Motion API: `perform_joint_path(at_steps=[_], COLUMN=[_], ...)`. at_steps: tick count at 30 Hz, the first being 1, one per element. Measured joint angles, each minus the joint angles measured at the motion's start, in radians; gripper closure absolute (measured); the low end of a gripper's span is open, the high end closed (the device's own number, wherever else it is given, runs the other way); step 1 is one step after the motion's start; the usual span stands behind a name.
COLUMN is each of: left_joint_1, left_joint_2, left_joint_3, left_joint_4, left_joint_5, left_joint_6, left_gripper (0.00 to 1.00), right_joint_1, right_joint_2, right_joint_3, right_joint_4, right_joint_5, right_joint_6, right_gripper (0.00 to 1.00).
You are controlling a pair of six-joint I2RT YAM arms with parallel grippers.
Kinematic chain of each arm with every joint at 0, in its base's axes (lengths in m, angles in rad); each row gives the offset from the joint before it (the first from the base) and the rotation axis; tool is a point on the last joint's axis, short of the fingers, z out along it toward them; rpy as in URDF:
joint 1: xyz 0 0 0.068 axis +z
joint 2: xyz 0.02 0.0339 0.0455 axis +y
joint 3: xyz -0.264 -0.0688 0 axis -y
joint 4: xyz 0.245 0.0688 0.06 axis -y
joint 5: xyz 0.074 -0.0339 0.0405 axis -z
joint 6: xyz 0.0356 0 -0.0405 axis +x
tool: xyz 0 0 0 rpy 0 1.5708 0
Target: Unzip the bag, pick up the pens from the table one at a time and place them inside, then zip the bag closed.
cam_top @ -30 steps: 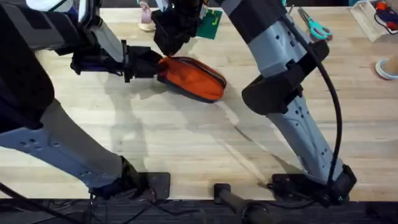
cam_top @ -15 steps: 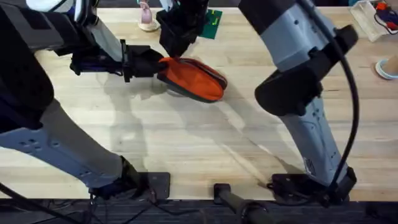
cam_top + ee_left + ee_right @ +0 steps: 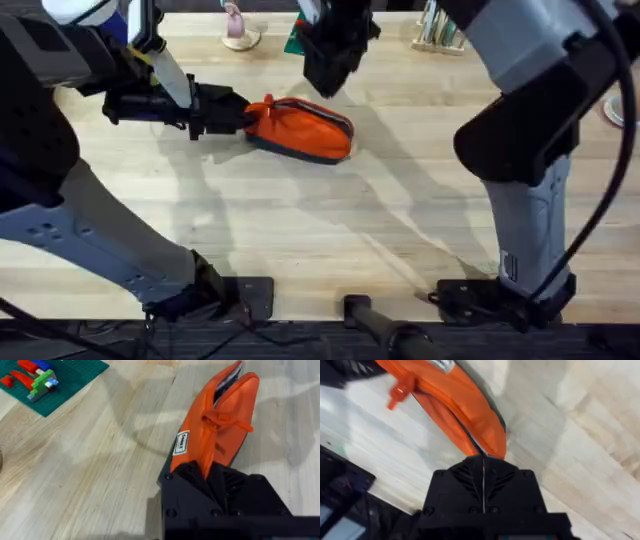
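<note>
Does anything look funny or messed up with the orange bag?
Nothing looks broken or spilled. The bag lies on the table, pinched at one end by the left end effector, so that end is bunched up. Its zipper gapes open at the far end in the left wrist view. The right end effector hangs above it.

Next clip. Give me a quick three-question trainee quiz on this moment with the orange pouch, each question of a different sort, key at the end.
1. True or false: the left gripper is clamped on one end of the bag.
2. What does the bag rest on? A) a tray B) the table C) a shelf
3. Fill in: the green brick plate in the left wrist view carries ____ pieces.

Key: 1 true; 2 B; 3 brick.
</note>
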Motion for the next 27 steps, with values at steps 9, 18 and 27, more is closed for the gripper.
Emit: perform_joint_path(at_steps=[9, 18, 27], left_joint_1=[0.0, 0.0, 0.0], left_joint_2=[0.0, 0.0, 0.0], left_joint_3=[0.0, 0.0, 0.0], left_joint_4=[-0.003, -0.003, -0.003], left_joint_5=[-0.004, -0.007, -0.007], left_joint_6=[0.0, 0.0, 0.0], left_gripper=[0.959, 0.959, 0.959], right_joint_1=[-0.038, -0.046, -0.02], right_joint_2=[-0.044, -0.106, -0.105], right_joint_3=[-0.118, -0.118, -0.118], right_joint_4=[0.0, 0.0, 0.006], right_joint_5=[0.022, -0.035, -0.202], right_joint_6=[-0.02, -0.013, 0.02], right_gripper=[0.969, 0.08, 0.004])
